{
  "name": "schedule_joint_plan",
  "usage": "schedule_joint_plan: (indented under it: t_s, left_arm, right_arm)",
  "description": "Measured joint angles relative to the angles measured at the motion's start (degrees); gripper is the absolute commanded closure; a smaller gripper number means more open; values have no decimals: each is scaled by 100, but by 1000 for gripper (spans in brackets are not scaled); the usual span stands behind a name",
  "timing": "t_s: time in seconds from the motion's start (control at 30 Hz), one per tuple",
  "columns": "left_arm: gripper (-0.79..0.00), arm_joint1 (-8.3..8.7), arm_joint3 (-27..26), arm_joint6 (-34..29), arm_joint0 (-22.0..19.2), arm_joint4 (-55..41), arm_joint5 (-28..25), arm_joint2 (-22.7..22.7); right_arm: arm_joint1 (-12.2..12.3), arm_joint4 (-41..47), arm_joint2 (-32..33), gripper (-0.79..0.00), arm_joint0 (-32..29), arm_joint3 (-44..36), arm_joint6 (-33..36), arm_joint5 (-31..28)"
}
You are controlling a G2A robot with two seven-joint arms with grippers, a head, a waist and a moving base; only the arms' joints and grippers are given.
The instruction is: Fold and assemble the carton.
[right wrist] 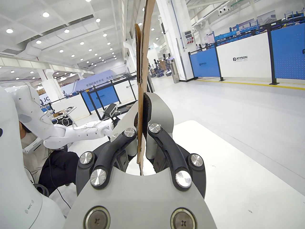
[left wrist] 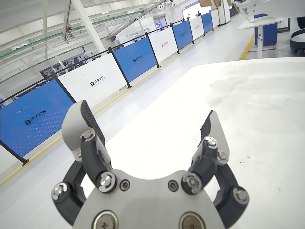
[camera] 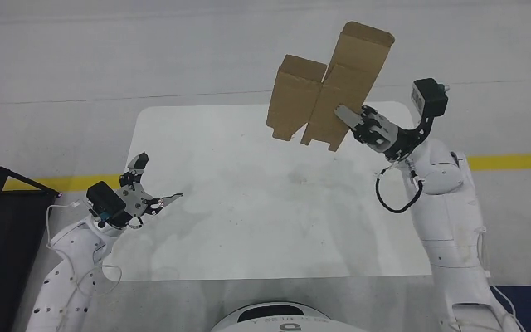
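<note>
Right gripper [right wrist: 142,110] clamps the carton [right wrist: 145,32] by one edge, held aloft.

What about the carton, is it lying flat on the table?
No, the right tool holds the carton up in the air, clear of the table.

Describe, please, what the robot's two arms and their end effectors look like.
The left arm and right arm have smooth white shells with thin loose cables outside. The left end effector and right end effector each have a silver plate, black linkages with silver pins, and silver fingers with ribbed black pads.
</note>
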Motion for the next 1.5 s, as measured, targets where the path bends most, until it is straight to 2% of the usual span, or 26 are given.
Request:
schedule_joint_plan:
  t_s: [0.1,0.17,0.2,0.27,0.33,0.47,0.6,0.7,0.73,0.8,0.87,0.93,1.13,1.23,1.43,1.5]
  left_arm:
    - [-785,-6,-33,-65,1,-7,86,20]
    - [-785,-8,-206,21,-14,-10,101,131]
    - [-785,-2,-253,195,-53,-79,-51,179]
    - [-785,31,-229,698,-267,-346,-690,236]
    - [-785,75,-266,915,-596,-697,-1138,372]
    - [-785,177,-447,289,-1225,-1510,-1473,872]
    - [-785,244,-354,-274,-1982,-2192,-2011,1492]
    - [-785,257,-98,-258,-2549,-2580,-2016,2205]
    - [-763,275,44,-252,-2788,-2629,-2011,2500]
    - [-628,313,260,-252,-3162,-2378,-2010,2927]
    - [-613,328,400,-252,-3391,-2248,-2010,3212]
    - [-643,338,496,-252,-3577,-2272,-2010,3448]
    - [-579,445,540,-145,-3786,-2010,-1904,3871]
    - [-576,506,618,-162,-3878,-2153,-1921,4077]
    - [-634,583,864,-255,-4121,-2708,-2014,4609]
    - [-579,613,980,-253,-4259,-2635,-2012,4811]
  right_arm:
    - [2,-9,6,0,-4,-4,0,9]
    - [41,-291,64,0,-34,-107,181,271]
    - [73,-569,86,0,-42,-222,403,501]
    - [137,-1177,99,0,-115,-536,977,1055]
    - [183,-1248,93,0,-197,-660,1382,1368]
    - [262,-1021,73,0,-188,-788,1965,1715]
    - [314,-908,58,0,-257,-1008,2129,1732]
    - [354,-808,80,0,-336,-1125,2171,1713]
    - [368,-744,70,0,-358,-1162,2200,1698]
    - [392,-578,19,0,-379,-1215,2287,1666]
    - [414,-448,-15,0,-371,-1224,2361,1666]
    - [437,-355,-49,0,-338,-1211,2416,1684]
    - [483,-181,-283,0,-180,-1125,2538,1675]
    - [505,-172,-410,0,-106,-1128,2552,1669]
    - [577,-154,-607,0,-48,-1193,2496,1615]
    - [598,-140,-623,0,-41,-1187,2482,1602]
